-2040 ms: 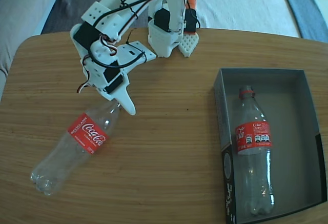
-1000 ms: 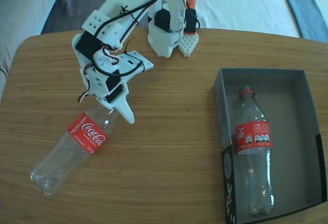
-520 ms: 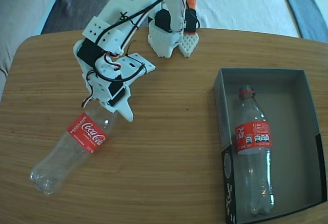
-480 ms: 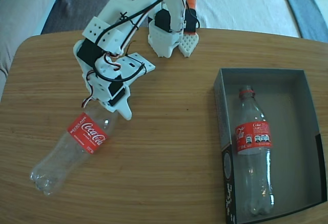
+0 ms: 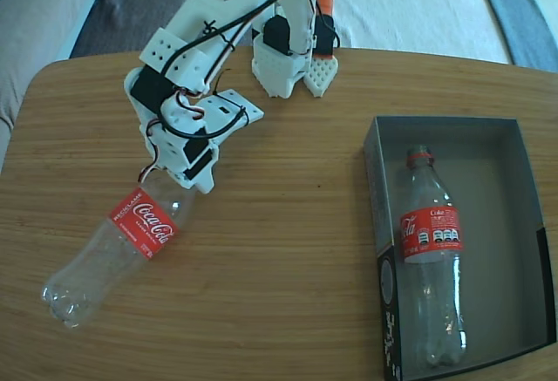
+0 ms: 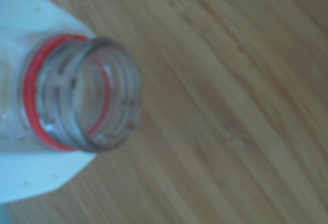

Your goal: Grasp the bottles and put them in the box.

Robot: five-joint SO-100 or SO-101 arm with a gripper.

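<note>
While one Coca-Cola bottle (image 5: 432, 259) already lies in the box (image 5: 523, 224) at right, the tool (image 5: 179, 179) is clamped on the other bottle's (image 5: 113, 246) neck at left of the bench (image 5: 288, 250); it has just shifted leftward, so transfer seems underway.

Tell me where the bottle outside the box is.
In the fixed view, the loose bottle lies on the table's left side, neck under the tool, far from the box.
</note>
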